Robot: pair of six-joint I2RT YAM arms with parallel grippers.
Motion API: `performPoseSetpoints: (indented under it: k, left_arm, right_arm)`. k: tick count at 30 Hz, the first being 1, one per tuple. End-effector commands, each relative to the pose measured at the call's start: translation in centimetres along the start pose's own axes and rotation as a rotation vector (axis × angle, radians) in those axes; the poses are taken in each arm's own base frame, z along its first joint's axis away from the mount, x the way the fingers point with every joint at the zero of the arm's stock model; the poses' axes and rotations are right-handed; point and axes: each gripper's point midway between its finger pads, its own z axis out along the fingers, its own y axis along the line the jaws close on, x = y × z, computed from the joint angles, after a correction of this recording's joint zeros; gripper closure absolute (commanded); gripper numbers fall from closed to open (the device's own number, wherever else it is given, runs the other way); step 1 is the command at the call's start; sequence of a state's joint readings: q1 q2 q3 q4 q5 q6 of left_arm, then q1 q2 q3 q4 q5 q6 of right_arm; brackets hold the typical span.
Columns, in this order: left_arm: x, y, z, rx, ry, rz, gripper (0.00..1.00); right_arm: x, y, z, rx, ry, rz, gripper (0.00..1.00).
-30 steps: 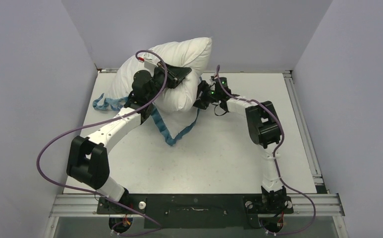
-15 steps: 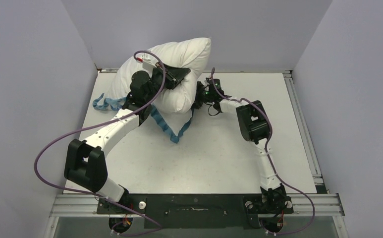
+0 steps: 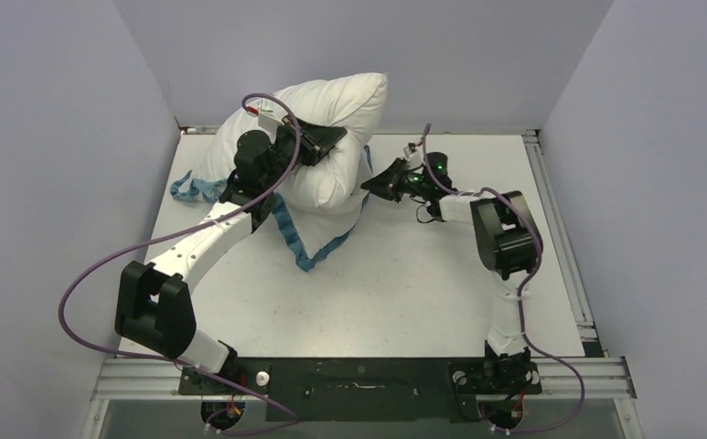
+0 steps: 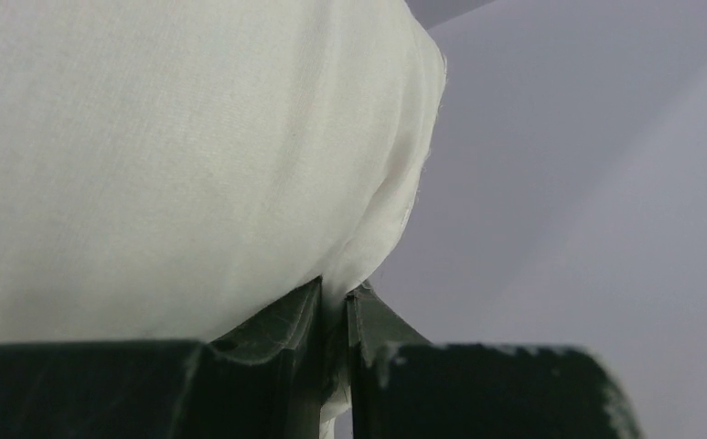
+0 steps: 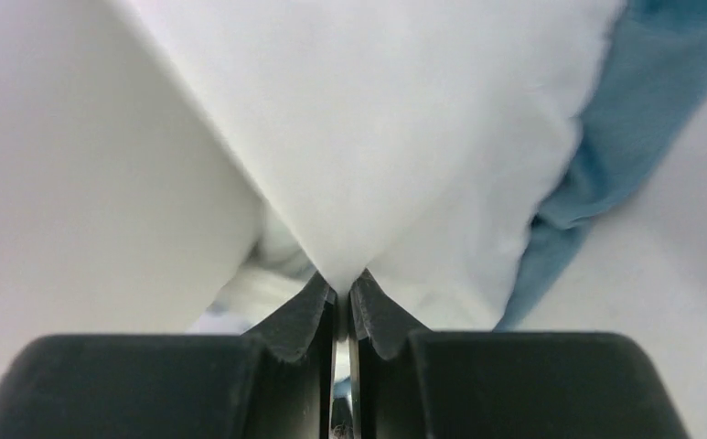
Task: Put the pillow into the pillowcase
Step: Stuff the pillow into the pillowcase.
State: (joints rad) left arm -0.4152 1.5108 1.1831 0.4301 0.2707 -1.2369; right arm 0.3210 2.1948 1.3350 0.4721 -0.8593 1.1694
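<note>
The left tool (image 4: pixel 336 297) is clenching a fold of the pillow's (image 4: pixel 166 155) white skin, propping the cushion up off the surface (image 3: pixel 404 283) at about 11 o'clock in the overhead view. The right tool (image 5: pixel 342 283) is pinching tight on a peak of thin white cloth. A blue ruffle is running along that cloth's edge, so it is probably the pillowcase's (image 3: pixel 305 245) inner face, though the wrist view is not settling it.

From the right tool the pillow is sitting just beside, at 9 to 10 o'clock, its long axis running from 7 o'clock up to 1 o'clock. The pillowcase is lying under the pillow's near end, its blue edge trailing toward 6 o'clock. The left arm is nearer the pillow, so the coming move is likely depending on the right tool drawing the case's mouth toward 3 o'clock while the left is feeding the pillow in.
</note>
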Motion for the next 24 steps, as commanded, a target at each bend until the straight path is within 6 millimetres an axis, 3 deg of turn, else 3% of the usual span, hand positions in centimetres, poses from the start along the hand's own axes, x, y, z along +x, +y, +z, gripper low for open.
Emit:
performPoseSetpoints:
  k: [1,4,6,9,12,14,15,18,21,24]
  left_arm:
    - [-3.5,-4.4,-1.4,0.109,-0.097,0.056,1.00]
    - [-3.1,-4.2,-1.5,0.112,-0.078,0.058,1.00]
    - [-2.8,-4.1,-1.5,0.112,-0.064,0.056,1.00]
    - [-2.6,-4.0,-1.7,0.112,-0.057,0.052,1.00]
    - [-2.7,-4.0,-2.1,0.107,-0.069,0.059,1.00]
    - [-2.9,-3.9,-2.3,0.104,-0.081,0.062,1.00]
    - [-2.9,-4.0,-2.5,0.104,-0.087,0.063,1.00]
    - [-2.9,-4.0,-2.6,0.104,-0.090,0.064,1.00]
    - [-2.9,-3.9,-2.6,0.103,-0.087,0.065,1.00]
    - [-2.8,-3.8,-2.5,0.103,-0.083,0.066,1.00]
  right_arm:
    - [0.7,11.8,-7.1,-0.419,-0.002,-0.226,0.95]
    - [2.3,14.1,-8.8,-0.582,0.024,-0.190,0.95]
    - [2.5,14.1,-8.5,-0.626,0.035,-0.155,0.95]
    - [1.5,12.4,-6.5,-0.575,0.022,-0.118,0.95]
    - [-0.4,9.2,-4.4,-0.370,-0.036,-0.099,0.94]
    - [-1.0,6.5,-3.5,-0.201,-0.055,-0.102,0.77]
    - [-1.1,5.6,-3.4,-0.137,-0.059,-0.110,0.62]
    - [-0.8,3.2,-3.3,-0.010,-0.060,-0.103,0.33]
    - [-0.4,1.5,-2.9,0.059,-0.054,-0.081,0.17]
    - [0.1,1.4,-1.6,0.056,-0.034,-0.088,0.08]
